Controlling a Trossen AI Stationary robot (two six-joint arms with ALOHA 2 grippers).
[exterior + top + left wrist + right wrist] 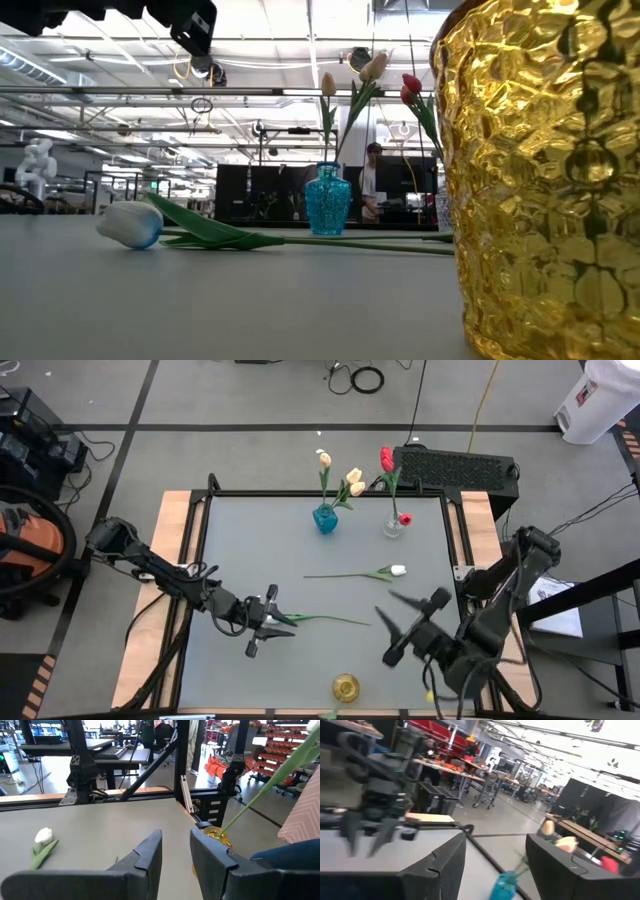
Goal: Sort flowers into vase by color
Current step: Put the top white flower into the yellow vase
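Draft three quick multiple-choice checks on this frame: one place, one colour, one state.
1. Where is the white tulip?
A. lying on the table
B. in the gold vase
C. in the left hand

2. What colour are the buds in the blue vase?
A. red
B. cream-yellow
C. white

3. What state is the right hand in?
A. shut on a stem
B. shut and empty
C. open and empty

Answers:
1 A: the white tulip lies flat on the table, apart from both hands.
2 B: the buds above the blue vase are cream-yellow.
3 C: the right hand has its fingers spread with nothing between them.
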